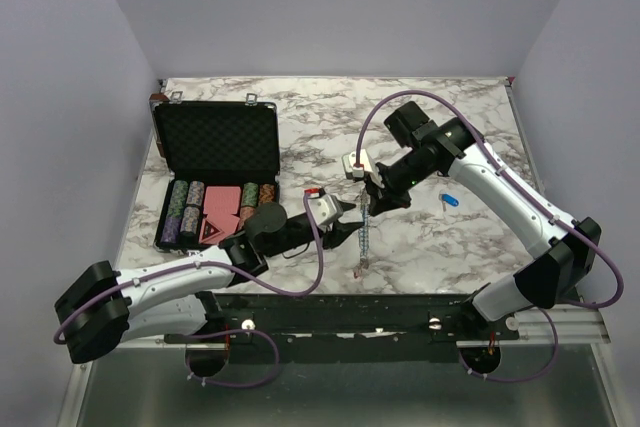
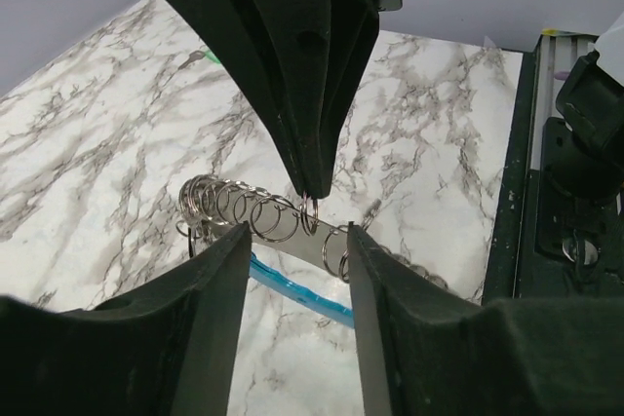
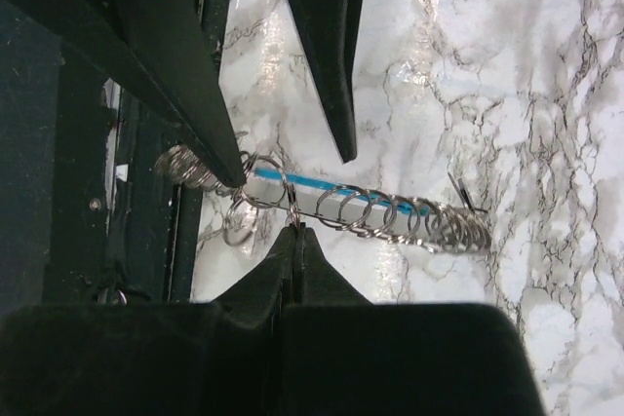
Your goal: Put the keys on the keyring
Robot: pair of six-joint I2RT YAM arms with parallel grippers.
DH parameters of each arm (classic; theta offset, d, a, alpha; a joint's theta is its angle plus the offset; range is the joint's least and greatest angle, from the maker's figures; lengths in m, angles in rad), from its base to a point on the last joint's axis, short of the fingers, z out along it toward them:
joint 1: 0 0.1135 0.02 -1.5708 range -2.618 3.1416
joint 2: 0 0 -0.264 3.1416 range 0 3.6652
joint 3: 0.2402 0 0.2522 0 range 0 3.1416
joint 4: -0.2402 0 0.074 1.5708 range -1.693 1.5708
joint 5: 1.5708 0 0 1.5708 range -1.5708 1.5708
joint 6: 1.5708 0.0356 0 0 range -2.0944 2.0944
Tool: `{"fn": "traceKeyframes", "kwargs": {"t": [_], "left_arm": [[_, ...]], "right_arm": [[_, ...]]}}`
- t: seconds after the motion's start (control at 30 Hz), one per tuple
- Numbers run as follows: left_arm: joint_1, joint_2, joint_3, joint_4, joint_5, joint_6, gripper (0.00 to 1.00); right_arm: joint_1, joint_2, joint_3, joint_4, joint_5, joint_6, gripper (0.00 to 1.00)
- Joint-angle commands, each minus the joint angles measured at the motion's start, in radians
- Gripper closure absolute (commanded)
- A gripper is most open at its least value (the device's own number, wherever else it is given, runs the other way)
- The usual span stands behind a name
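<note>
My right claw (image 1: 368, 190) is closed on 1 ring near the middle of the keyring (image 1: 365, 242). It holds the keyring up, and the chain of small metal rings with its light-blue section hangs down toward the table's near edge. My left claw (image 2: 297, 233) stands open with both fingertips on the same side of the chain. It holds nothing: no key sits between its pads, and as far as I can tell it grips no ring either.

I judge the task to be barely started. No coloured key head shows anywhere among the rings in either wrist view. The blue key (image 1: 449, 199) lies flat on the table well apart from the keyring, on my right arm's side, so at least that 1 is left to thread. I cannot pick out the green and red keys with certainty, as they are too small or hidden. What remains, as I see it, is to fetch each key and work it onto a ring.

The table (image 1: 433, 111) is white marble-patterned with grey veins, and a black rail runs along the edge nearest the keyring's hanging end. On my left arm's side of the keyring, and farther back, an open black case (image 1: 215, 142) holds rows of striped poker chips (image 1: 188, 209). Plain pale walls (image 1: 340, 7) close the space on 3 sides.
</note>
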Motion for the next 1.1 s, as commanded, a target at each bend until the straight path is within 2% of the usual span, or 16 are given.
{"fn": "traceKeyframes", "kwargs": {"t": [0.0,0.27,0.8,0.9,1.0,1.07], "left_arm": [[0.002,0.033,0.044,0.041,0.048,0.056,0.52],[0.002,0.069,0.075,0.0,0.063,0.068,0.71],[0.002,0.098,0.109,-0.082,0.085,0.093,0.73],[0.004,0.096,0.107,-0.083,0.082,0.095,0.83],[0.004,0.093,0.113,-0.097,0.082,0.098,1.0],[0.004,0.093,0.116,-0.111,0.08,0.099,1.0]], "right_arm": [[0.013,-0.021,0.024,0.004,-0.03,0.008,0.99],[0.015,-0.022,0.019,0.007,-0.04,0.008,0.99],[0.017,-0.019,0.021,0.007,-0.076,0.008,0.99],[0.017,-0.019,0.017,0.007,-0.079,0.01,0.99],[0.017,-0.021,0.014,0.01,-0.08,0.01,0.99],[0.017,-0.024,0.013,0.009,-0.08,0.01,0.99]]}}
